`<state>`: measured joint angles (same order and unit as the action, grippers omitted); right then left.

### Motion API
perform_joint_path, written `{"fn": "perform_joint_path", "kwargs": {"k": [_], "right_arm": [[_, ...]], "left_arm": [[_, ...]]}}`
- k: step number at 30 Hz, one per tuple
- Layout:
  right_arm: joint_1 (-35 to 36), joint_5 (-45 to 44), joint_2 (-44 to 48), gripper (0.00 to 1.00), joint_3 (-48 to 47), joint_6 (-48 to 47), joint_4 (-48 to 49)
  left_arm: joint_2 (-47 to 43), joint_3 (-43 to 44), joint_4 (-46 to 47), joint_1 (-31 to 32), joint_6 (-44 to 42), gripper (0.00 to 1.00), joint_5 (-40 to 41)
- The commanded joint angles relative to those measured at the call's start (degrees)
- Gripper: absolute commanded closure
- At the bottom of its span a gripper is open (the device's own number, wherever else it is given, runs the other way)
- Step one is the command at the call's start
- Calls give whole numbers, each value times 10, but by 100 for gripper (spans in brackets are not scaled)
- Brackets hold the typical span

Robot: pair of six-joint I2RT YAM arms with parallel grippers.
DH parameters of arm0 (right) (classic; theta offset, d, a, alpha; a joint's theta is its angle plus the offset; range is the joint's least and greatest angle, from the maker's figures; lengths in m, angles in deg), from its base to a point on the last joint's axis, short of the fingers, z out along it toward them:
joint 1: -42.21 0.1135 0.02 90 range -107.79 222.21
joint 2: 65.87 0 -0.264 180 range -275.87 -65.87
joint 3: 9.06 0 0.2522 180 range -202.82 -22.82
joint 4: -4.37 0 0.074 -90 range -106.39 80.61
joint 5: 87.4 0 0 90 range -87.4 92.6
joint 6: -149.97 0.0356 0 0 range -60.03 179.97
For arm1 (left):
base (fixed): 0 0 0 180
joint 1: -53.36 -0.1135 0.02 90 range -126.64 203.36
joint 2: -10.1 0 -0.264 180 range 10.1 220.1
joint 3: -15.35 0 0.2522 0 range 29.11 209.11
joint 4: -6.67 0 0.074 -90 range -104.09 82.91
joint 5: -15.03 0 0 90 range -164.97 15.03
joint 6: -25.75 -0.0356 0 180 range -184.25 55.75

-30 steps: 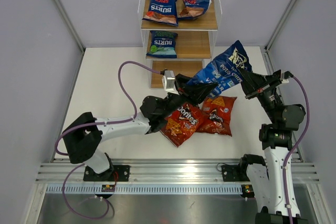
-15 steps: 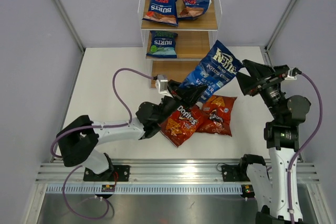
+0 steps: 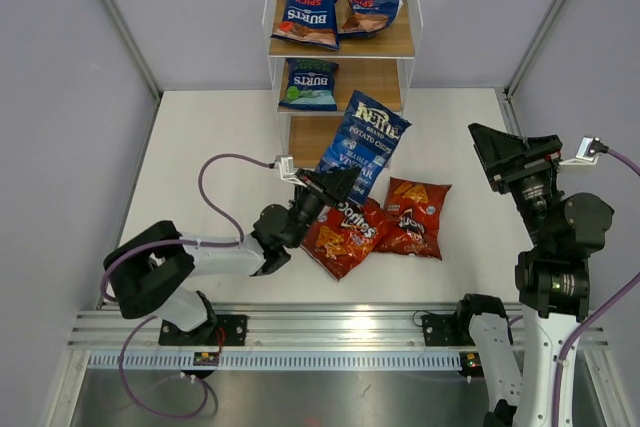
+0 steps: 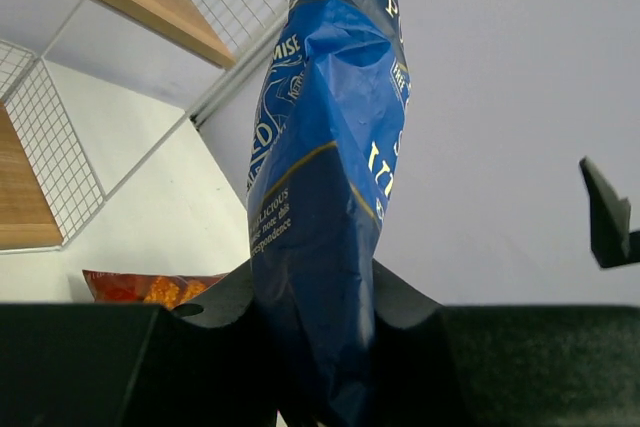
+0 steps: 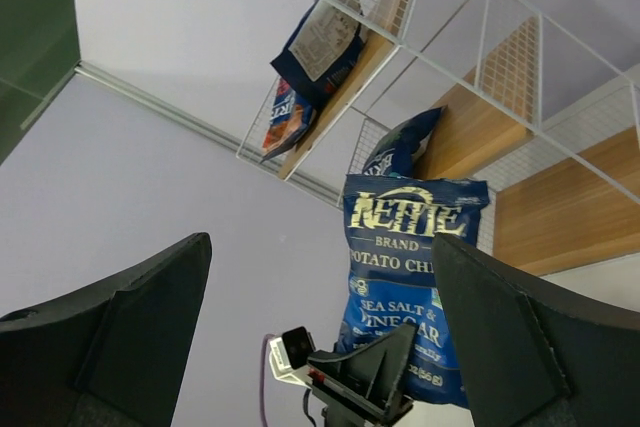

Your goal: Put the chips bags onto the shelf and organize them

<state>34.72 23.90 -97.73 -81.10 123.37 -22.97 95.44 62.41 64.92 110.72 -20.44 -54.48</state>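
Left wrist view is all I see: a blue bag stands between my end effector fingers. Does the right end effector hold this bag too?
Observer: No, the right end effector is open and apart from the Kettle bag.
Operator: Which bags are on the shelf?
Observer: Three Burts bags: two on top, one on the middle tier.
Operator: And on the table?
Observer: Two Doritos bags, side by side.

Doritos bags on table — before shelf.
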Motion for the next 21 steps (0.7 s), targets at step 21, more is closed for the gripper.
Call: {"fn": "perform_joint_path", "kwargs": {"k": [21], "right_arm": [[6, -34, 21, 0, -31, -65, -49]], "left_arm": [[-68, 105, -210, -4, 198, 75, 177]]}}
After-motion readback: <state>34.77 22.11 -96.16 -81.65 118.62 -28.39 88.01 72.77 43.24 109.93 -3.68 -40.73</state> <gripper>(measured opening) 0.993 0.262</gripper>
